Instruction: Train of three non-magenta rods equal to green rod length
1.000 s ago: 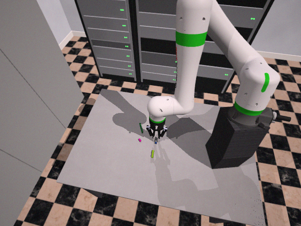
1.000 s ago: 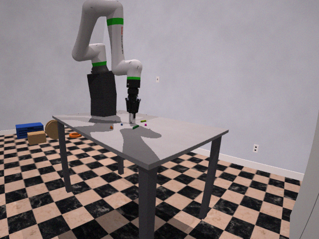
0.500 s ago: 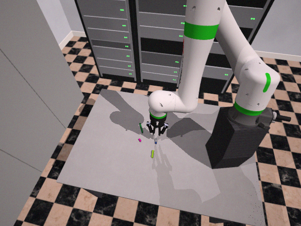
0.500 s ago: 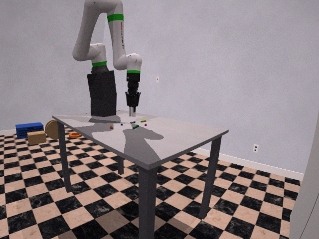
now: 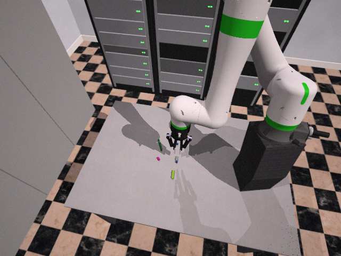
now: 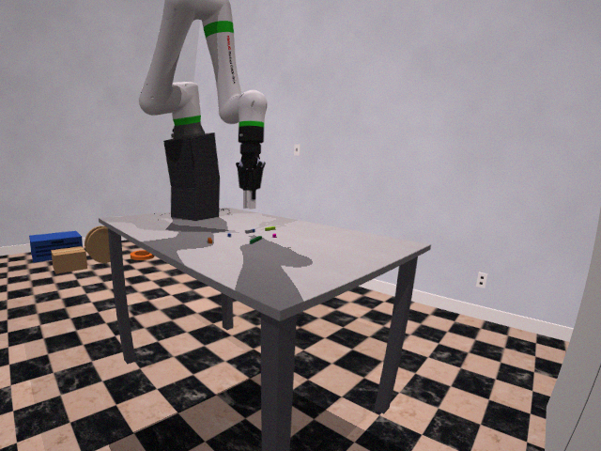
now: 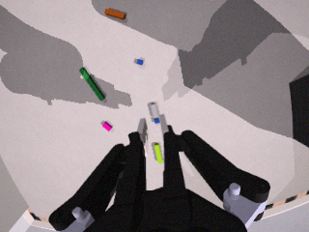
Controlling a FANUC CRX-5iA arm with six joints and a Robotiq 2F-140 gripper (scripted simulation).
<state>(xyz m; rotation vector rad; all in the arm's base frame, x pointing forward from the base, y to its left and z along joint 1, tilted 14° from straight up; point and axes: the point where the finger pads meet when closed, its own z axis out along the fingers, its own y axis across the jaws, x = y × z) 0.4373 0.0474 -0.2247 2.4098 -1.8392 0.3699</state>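
Rods lie on the table; the gripper hangs above, fingers nearly together, holding nothing.

Top view looks steeply down; exterior stands far off; wrist looks down close. All 3 share the table.

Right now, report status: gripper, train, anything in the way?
Gripper nearly shut, empty, above the table. Grey rod and blue rod end to end; orange rod lies far off. Lime rod close to the blue end.
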